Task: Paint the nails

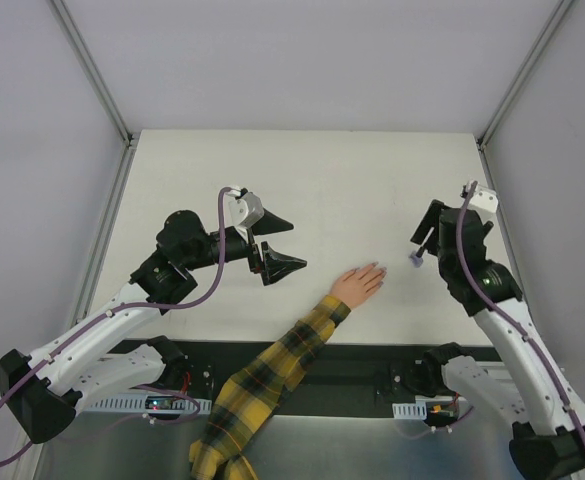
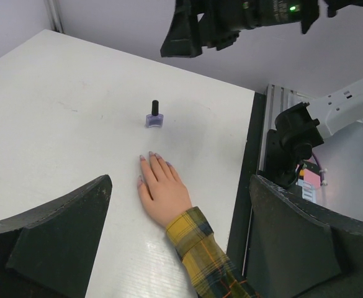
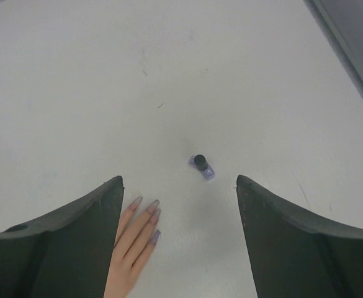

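Tabletop (image 1: 302, 180): white, with metal rails (image 1: 107, 230) along the left and right edges and a black strip (image 1: 362, 362) along the near edge.
Left tool (image 1: 294, 245): jaws spread wide, gripping nothing; it hangs left of the hand, well apart from it.
Right tool (image 3: 178, 180): jaws likewise spread and gripping nothing; it hovers above the bottle, which shows between the fingers in the right wrist view.
Sleeve (image 1: 272, 370): yellow-and-black plaid, crossing the black strip from the near edge.
Hand (image 1: 357, 285): lies flat, palm down, near the near edge, fingers pointing toward the bottle.
Bottle (image 2: 154, 118): purple, upright, dark cap (image 3: 200, 161) on; it stands just beyond the fingertips and touches neither hand nor tool.
Nails (image 3: 153, 205): at the fingertips, facing up, between the two tools. They show a pale greyish-lilac tint; whether that is polish cannot be told.
Progress: cannot be told. The cap is on and no brush is held, but whether any coating remains is unclear.
Room: open tabletop lies beyond the hand and bottle and to their left. The right rail is near the right tool, so sideways travel is tightest there.
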